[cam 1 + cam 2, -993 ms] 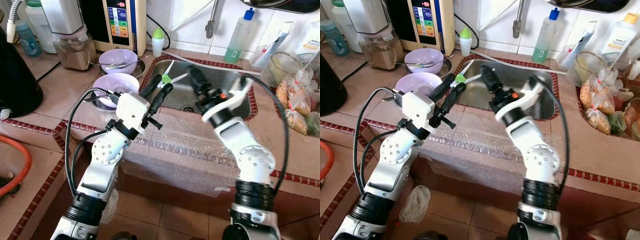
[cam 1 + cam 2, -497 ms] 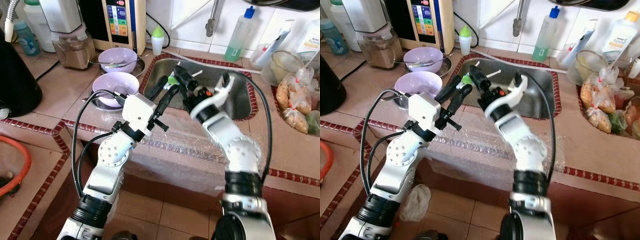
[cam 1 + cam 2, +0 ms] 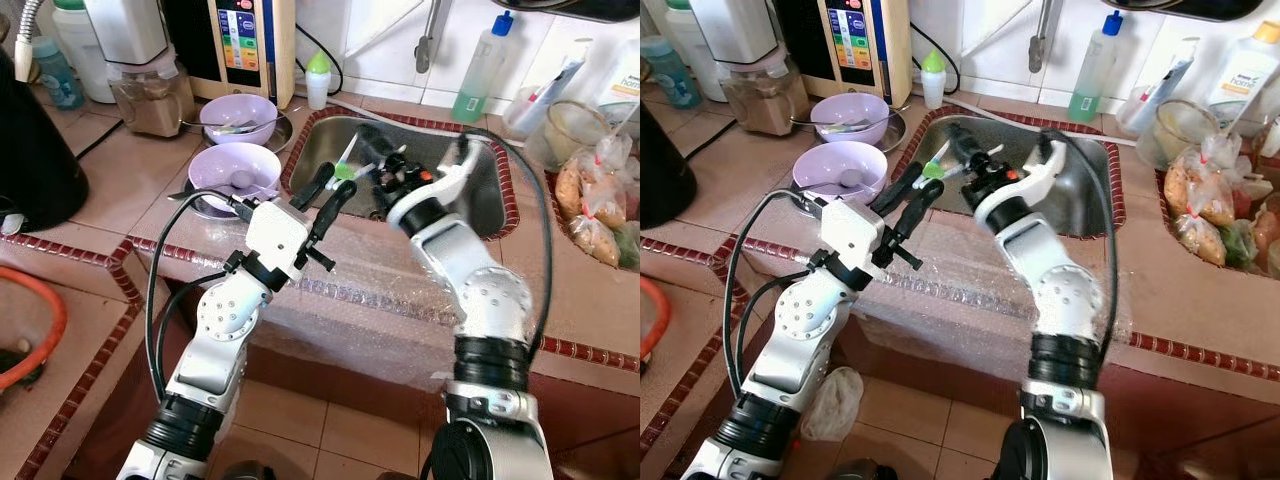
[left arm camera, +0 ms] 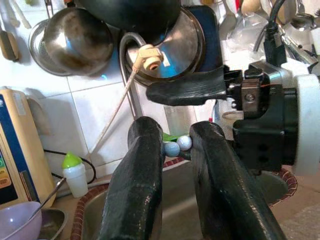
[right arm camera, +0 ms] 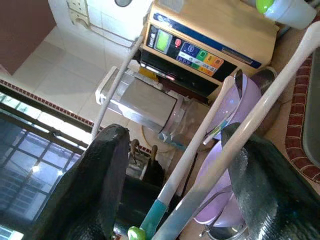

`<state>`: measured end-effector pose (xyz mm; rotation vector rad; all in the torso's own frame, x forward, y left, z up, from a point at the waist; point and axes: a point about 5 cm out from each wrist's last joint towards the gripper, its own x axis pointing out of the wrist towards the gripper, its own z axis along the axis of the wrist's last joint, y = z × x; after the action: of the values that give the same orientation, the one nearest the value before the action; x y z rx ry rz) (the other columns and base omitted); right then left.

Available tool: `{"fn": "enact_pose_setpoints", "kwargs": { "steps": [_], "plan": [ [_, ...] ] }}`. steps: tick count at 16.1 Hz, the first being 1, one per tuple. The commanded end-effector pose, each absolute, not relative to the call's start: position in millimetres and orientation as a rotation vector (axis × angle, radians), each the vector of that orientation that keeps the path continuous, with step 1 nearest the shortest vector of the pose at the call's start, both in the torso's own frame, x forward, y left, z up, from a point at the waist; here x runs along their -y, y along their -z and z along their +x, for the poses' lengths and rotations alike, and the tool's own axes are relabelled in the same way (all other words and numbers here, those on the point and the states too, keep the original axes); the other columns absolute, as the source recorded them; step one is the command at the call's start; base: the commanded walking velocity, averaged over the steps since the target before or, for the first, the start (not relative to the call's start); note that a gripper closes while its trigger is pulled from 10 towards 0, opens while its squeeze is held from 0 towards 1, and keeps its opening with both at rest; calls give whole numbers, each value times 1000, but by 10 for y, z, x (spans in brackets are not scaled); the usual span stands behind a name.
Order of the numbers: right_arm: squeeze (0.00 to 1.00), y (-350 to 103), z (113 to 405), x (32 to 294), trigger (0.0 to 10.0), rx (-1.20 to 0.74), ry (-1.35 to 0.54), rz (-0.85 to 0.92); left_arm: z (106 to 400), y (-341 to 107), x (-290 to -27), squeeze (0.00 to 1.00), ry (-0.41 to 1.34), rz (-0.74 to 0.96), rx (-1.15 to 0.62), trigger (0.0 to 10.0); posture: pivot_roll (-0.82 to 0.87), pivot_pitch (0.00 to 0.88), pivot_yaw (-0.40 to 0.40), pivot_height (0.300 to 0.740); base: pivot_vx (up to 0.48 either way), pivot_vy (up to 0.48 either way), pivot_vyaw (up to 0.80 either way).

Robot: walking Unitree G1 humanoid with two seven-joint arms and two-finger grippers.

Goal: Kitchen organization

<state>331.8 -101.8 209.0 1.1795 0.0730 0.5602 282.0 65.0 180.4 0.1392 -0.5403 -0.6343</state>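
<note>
The right gripper point(image 3: 385, 160) is deeper over the sink point(image 3: 492, 195) now than a second ago — the arm has swung across toward the robot's left and reached in, and its black fingers sit right at the green-and-white utensil point(image 3: 347, 165) that the left gripper holds. That looks like the approach to a grasp: the utensil is already lifted, held up over the basin.

The left gripper point(image 3: 330, 188) has barely shifted; it hovers above the counter edge point(image 3: 180, 240) just beside the sink rim, fingers close together with a narrow gap and the utensil's ends between them.

The right wrist view adds what the head views blur — its two fingers point(image 5: 95, 185) are spread wide, and two pale sticks point(image 5: 235, 145) run through the gap, one with a green tip, apparently touched by neither pad. So a closing move could catch them, by my reading.

The left wrist view looks along its own fingers point(image 4: 137, 190) at the right gripper's body point(image 4: 265, 125) close ahead; the two arms are near each other, so a bump is the risk.

On the counter, well left of the sink, two purple bowls point(image 3: 235, 170) wait beside a blender point(image 3: 140, 60).
</note>
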Motion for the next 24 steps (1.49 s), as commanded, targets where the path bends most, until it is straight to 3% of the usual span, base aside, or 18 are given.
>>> {"fn": "enact_pose_setpoints", "kwargs": {
  "steps": [1, 4, 6, 14, 15, 16, 17, 18, 21, 22, 23, 24],
  "plan": [
    [0, -2135, 3295, 1099, 0, -47, -543, 1179, 2839, -1737, -668, 0, 619, 153, 511, 0, -79, 0, -1, 740, 0, 0, 0],
    [0, -2083, 3235, 1147, 0, -54, -519, 1188, 2877, -1731, -671, 0, 618, 158, 511, 39, -85, 0, 7, 740, 0, 0, 0],
    [0, -2059, 3203, 1135, 0, -67, -534, 1176, 2891, -1721, -668, 0, 619, 161, 509, 1373, -88, 0, 10, 740, 0, 0, 0],
    [0, -2072, 3203, 905, 0, -113, -622, 1199, 2872, -1700, -574, 0, 636, 135, 515, 1490, -92, 0, 6, 740, 0, 0, 0],
    [0, -2066, 3223, 853, 6510, -128, -634, 1201, 2865, -1694, -564, 0, 640, 132, 514, 1490, -92, 0, 6, 740, 0, 0, 0],
    [0, -2064, 3239, 828, 10000, -137, -639, 1198, 2859, -1689, -558, 0, 642, 131, 513, 1529, -91, 0, 4, 740, 0, 0, 0],
    [702, -2059, 3260, 822, 10000, -141, -631, 1200, 2851, -1682, -551, 0, 644, 131, 513, 1529, -90, 0, 3, 740, 0, 0, 0],
    [1000, -2043, 3299, 839, 10000, -147, -604, 1190, 2843, -1674, -549, 0, 647, 131, 512, 1725, -87, 0, 1, 740, 0, 0, 0],
    [1000, -2045, 3329, 869, 10000, -143, -594, 1195, 2829, -1650, -555, 0, 651, 131, 504, 1961, -88, 0, 2, 740, 0, 0, 0],
    [471, -2053, 3337, 869, 10000, -140, -596, 1198, 2822, -1640, -552, 0, 655, 132, 501, 2078, -88, 0, 2, 740, 0, 0, 0],
    [0, -2056, 3347, 871, 0, -139, -591, 1199, 2818, -1637, -546, 0, 659, 133, 500, 2196, -88, 0, 2, 740, 0, 0, 0],
    [0, -2056, 3355, 873, 0, -139, -585, 1203, 2817, -1636, -542, 0, 662, 134, 501, 2588, -88, 0, 2, 740, 0, 0, 0]
  ]
}}
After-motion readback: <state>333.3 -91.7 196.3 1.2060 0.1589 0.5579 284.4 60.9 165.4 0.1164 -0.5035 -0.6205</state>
